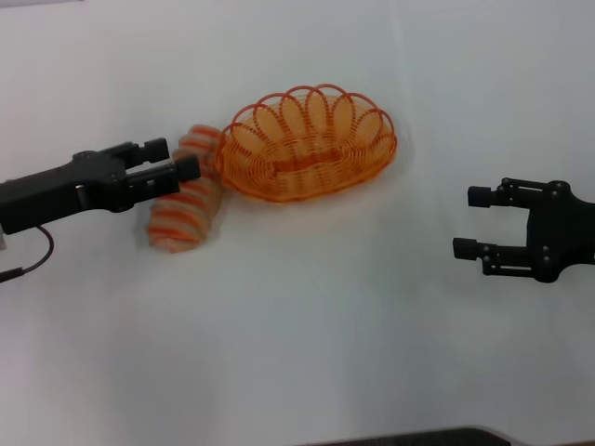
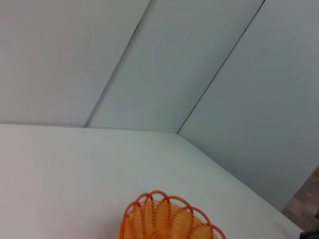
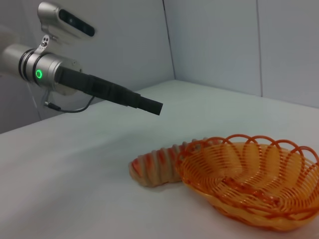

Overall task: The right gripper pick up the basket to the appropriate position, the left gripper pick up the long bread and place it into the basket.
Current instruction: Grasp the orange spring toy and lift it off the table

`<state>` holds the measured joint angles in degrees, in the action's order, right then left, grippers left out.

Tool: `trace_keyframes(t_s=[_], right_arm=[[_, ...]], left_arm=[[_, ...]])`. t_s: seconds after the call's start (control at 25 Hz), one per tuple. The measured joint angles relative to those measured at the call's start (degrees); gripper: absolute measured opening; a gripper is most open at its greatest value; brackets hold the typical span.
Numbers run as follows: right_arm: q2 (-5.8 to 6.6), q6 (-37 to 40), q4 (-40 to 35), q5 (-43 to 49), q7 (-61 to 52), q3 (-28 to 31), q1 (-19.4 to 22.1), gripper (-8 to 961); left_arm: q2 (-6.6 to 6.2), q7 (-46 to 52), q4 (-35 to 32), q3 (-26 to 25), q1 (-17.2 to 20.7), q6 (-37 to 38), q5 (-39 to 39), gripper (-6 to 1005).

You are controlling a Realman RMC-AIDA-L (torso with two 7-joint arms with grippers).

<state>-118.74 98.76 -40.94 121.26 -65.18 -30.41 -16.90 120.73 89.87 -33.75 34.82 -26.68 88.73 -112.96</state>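
Basket: oval orange wire basket (image 1: 307, 144) with a scalloped rim, standing on the white desk (image 1: 297, 334).
Bread: long tan loaf with orange-red ridges (image 1: 186, 200), lying on the desk, one end touching the basket's left side.
Left gripper: long black gripper (image 1: 177, 165) above the loaf, jaws slightly apart, holding nothing.
Right gripper: blocky black gripper (image 1: 472, 223) well right of the basket, jaws wide open, empty.

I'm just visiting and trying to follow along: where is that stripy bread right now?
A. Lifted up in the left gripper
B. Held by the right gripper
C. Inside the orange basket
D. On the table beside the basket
D: the long bread lies on the white table against the outer rim of the basket, which holds nothing; the left gripper hovers above it, and the right gripper is open and far off.
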Motion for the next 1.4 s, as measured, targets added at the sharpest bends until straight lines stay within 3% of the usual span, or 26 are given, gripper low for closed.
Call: trace_keyframes(t_s=[0.28,0.44,0.6,0.84,1.16,1.4], right_arm=[[0.11,-0.1,0.0,0.0,0.1,0.0,-0.3,778],[0.17,-0.6,0.0,0.0,-0.2,0.1,-0.5,777],[0.15,-0.9,-0.1,0.0,-0.6,0.4,-0.6,777],[0.04,-1.5,0.0,-0.2,-0.7,0.9,-0.6,777],[0.0,-1.7,0.0,-0.2,-0.8,0.9,-1.0,778],[-0.04,-2.3,0.0,-0.2,-0.8,0.9,-1.2,778]], left_arm=[[-1.41,13.2,-5.2,4.1,-1.4,-0.5,-6.8,793],[-2.62,21.5,-11.3,8.7,-2.5,0.8,-11.8,793],[-2.91,28.6,-18.2,10.9,-3.5,2.1,-16.6,793],[-1.6,34.6,-23.3,13.4,-6.1,2.3,-23.5,793],[2.75,43.5,-31.7,19.9,-9.3,2.5,-35.4,794],[3.14,49.0,-33.0,25.9,-10.5,1.4,-36.4,794]])
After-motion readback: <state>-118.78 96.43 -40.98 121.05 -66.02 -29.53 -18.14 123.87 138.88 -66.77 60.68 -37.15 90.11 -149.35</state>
